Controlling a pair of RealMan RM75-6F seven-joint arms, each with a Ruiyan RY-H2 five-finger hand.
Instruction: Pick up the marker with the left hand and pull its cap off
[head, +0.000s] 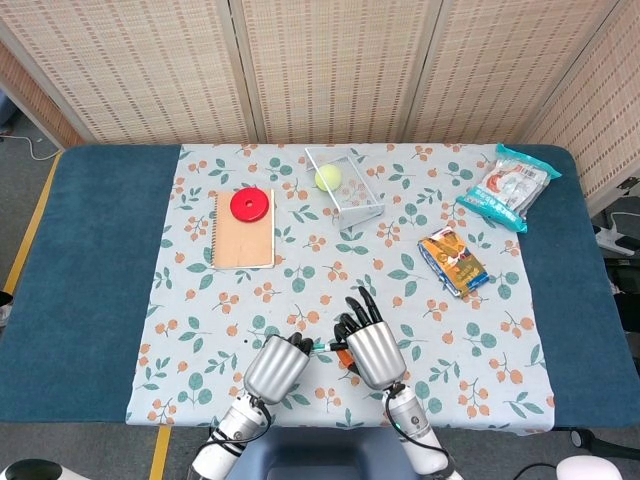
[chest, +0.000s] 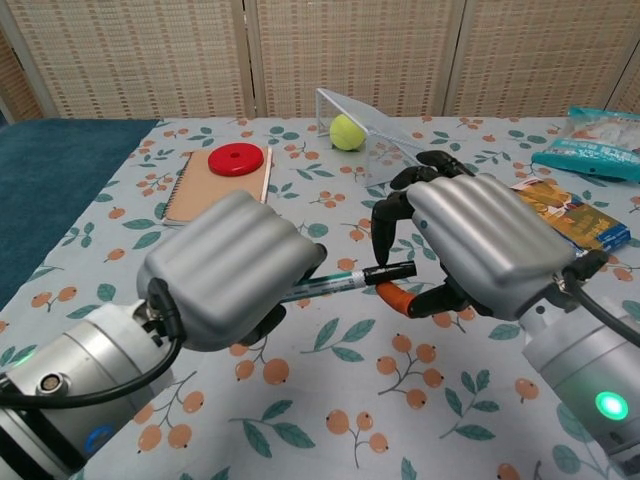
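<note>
**Between the two hands: cap end pointing at the right fingers**

Between the hands the slim, clear-barrelled marker (chest: 335, 284) lies nearly level, its long axis running hand to hand. Its black cap (chest: 391, 271) sticks out toward the right hand (chest: 478, 246), whose dark fingertips (chest: 383, 228) curl just over it; whether they pinch it I cannot tell. Clenched round the barrel, the left hand (chest: 232, 266) holds the marker above the floral tablecloth (chest: 330, 420), well short of the red disc (chest: 236, 159).
</note>
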